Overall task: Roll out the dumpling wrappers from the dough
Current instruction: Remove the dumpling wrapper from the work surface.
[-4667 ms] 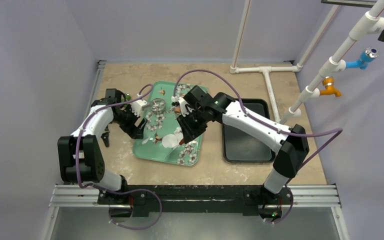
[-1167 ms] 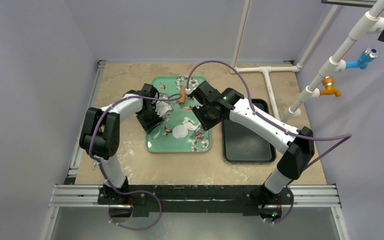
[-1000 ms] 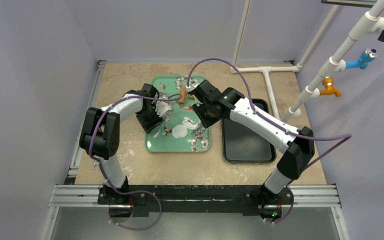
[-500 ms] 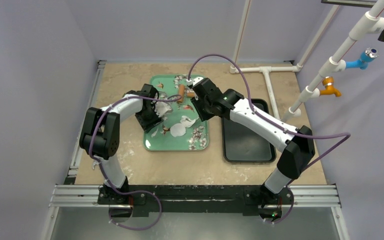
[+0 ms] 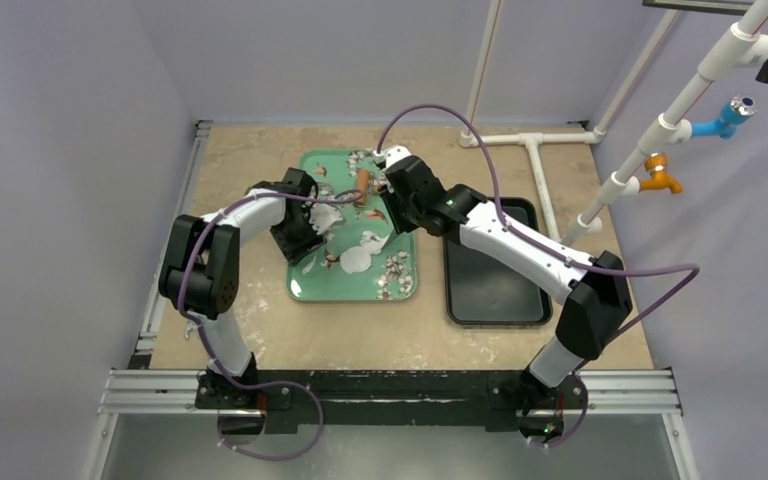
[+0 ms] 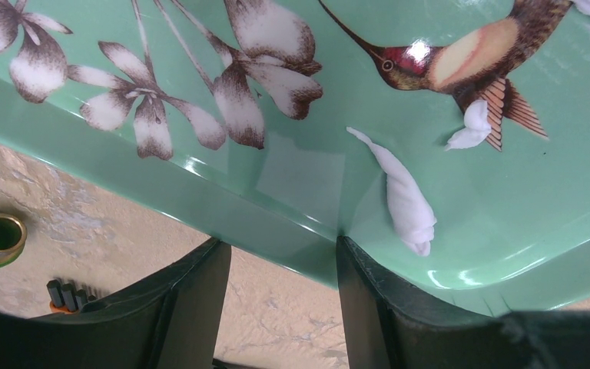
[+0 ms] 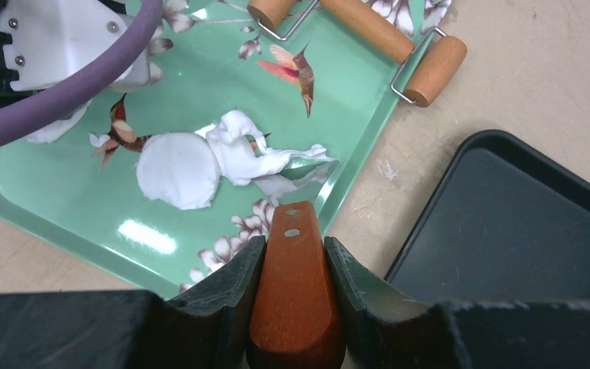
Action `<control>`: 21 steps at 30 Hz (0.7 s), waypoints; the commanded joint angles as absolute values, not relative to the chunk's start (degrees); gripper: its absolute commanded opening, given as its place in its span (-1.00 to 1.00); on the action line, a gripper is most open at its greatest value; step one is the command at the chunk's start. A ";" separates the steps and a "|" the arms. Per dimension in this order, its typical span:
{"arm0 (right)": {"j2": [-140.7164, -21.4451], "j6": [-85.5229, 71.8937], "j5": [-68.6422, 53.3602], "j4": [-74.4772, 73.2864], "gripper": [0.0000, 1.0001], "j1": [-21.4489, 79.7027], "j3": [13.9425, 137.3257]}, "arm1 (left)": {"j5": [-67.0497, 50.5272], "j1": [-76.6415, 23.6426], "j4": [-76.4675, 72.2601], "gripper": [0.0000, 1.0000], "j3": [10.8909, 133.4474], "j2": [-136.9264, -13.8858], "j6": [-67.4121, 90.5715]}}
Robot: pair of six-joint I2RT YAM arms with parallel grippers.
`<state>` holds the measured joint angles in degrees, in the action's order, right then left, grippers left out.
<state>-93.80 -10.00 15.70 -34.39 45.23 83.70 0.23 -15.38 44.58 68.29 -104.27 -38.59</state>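
I see the green tray [image 5: 350, 297] in the middle of the counter [image 5: 250, 160], and both arms reach over it. The left gripper [image 6: 280, 254] is at the tray's left rim. Its jaws stand apart, with the tips on either side of the rim, and between them I see the rim and the counter. The right gripper [image 7: 296, 246] has its jaws closed on the wooden handle [image 7: 296, 307] of a tool; the working end of this tool I cannot see.

One dumpling wrapper [image 7: 178, 171], flat and round, lies on the tray. The dough [image 7: 250, 154], a torn and uneven piece, touches its right side. A thin scrap of dough [image 6: 407, 204] lies near the left rim. The rolling pin [image 7: 369, 27] lies at the far end of the tray. The black tray [image 7: 507, 223] stands just beside, to the right.
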 commanded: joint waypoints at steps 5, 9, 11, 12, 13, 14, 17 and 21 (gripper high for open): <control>-89.52 -10.19 15.03 -27.42 -1.00 44.55 76.98 | 1.23 -14.85 45.18 0.04 67.24 -103.18 -39.35; -86.36 -8.27 9.33 -26.41 -1.00 44.65 72.09 | 1.23 -14.85 45.12 0.04 67.28 -103.19 -39.31; -86.00 -9.39 12.01 -30.12 -1.00 44.65 72.49 | 1.23 -14.90 45.12 0.04 67.24 -103.18 -39.21; -85.74 -9.79 14.34 -32.09 -1.00 44.65 72.78 | 1.23 -14.82 45.15 0.04 67.28 -103.16 -39.23; -85.45 -9.94 16.10 -33.63 -1.00 44.65 73.17 | 1.30 -14.85 45.15 0.04 67.24 -103.18 -39.23; -85.10 -9.93 17.36 -35.00 -1.00 44.65 73.63 | 1.30 -14.85 45.14 0.04 67.24 -103.18 -39.20; -84.86 -8.98 16.80 -38.65 -1.00 44.65 75.16 | 1.32 -14.85 45.23 0.04 67.24 -103.18 -39.11; -84.29 -6.82 11.99 -42.24 -1.00 45.06 76.20 | 1.24 -14.85 45.21 0.04 67.24 -103.18 -39.11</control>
<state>-85.73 -9.30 13.93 -33.45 44.62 74.52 0.25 -15.38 44.49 68.25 -104.25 -38.59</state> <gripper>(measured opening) 0.277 0.521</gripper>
